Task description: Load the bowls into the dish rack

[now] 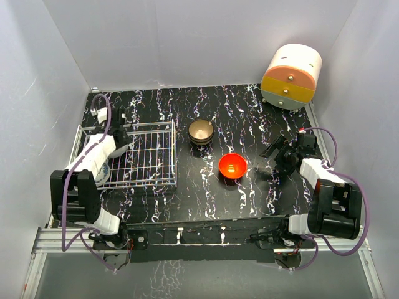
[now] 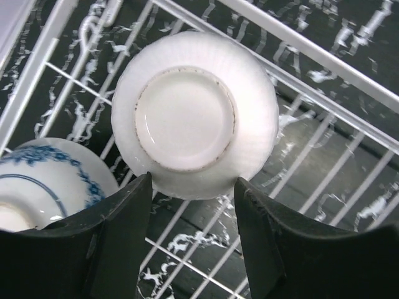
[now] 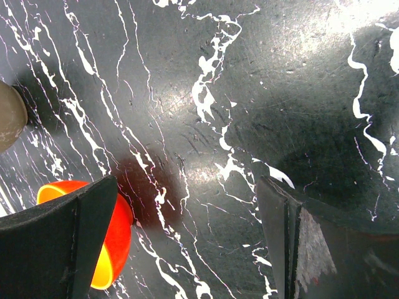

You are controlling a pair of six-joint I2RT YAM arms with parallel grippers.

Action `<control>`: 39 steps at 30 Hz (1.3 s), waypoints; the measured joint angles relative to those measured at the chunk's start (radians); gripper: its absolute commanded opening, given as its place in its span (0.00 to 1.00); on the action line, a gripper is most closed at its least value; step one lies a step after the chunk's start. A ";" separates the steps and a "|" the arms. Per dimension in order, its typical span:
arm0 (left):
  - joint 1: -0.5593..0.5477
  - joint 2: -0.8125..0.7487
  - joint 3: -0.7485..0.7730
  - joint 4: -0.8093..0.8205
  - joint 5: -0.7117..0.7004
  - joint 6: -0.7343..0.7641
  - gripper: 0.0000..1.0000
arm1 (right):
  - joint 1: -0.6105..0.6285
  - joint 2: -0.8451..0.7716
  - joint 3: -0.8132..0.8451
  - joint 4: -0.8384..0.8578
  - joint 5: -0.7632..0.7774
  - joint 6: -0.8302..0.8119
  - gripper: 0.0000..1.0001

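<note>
Our left fingers (image 2: 118, 243) stood spread and empty, the white bowl (image 2: 194, 115) beyond their tips in the dish rack (image 2: 32, 62); a straight retreat seemed safest. Right fingers (image 3: 68, 243) gaped empty.

The top external view looks down from above and behind the arm bases, far enough back to show you the whole table (image 1: 249, 187). The left wrist view faces down at close range into the dish rack (image 2: 324, 53). You find its blue-and-white bowl (image 2: 50, 180) in the top view too. The right wrist view faces down close over the table, sharing the red-orange bowl (image 3: 123, 233) with the top view.
</note>
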 measured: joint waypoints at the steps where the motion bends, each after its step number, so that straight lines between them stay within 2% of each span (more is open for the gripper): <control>1: 0.024 0.000 -0.004 -0.003 -0.001 -0.003 0.52 | 0.000 0.000 0.000 0.000 0.000 0.000 0.98; 12: 0.156 0.009 -0.001 -0.002 0.001 0.005 0.52 | 0.000 0.000 0.000 0.000 -0.003 0.000 0.98; 17: 0.196 0.023 0.008 0.002 0.006 0.007 0.58 | 0.000 0.000 0.000 0.000 -0.003 0.000 0.98; 19: 0.214 0.023 0.008 0.002 0.008 0.007 0.63 | 0.000 0.000 0.000 0.000 -0.003 0.000 0.98; 23: 0.225 0.023 0.008 0.002 0.034 0.010 0.80 | 0.000 0.000 0.000 0.000 -0.003 0.000 0.98; 25: 0.225 0.019 0.008 0.002 0.050 0.013 0.95 | 0.000 0.000 0.000 0.000 -0.003 0.000 0.98; 26: 0.225 0.014 0.008 0.000 0.061 0.016 0.97 | 0.000 0.000 0.000 0.000 -0.003 0.000 0.98; 34: 0.225 -0.156 0.022 -0.045 0.174 0.026 0.97 | 0.000 0.000 0.000 0.000 -0.003 -0.001 0.98; 39: 0.174 -0.268 0.117 -0.084 0.251 0.066 0.97 | 0.000 0.000 0.000 0.000 -0.003 -0.001 0.98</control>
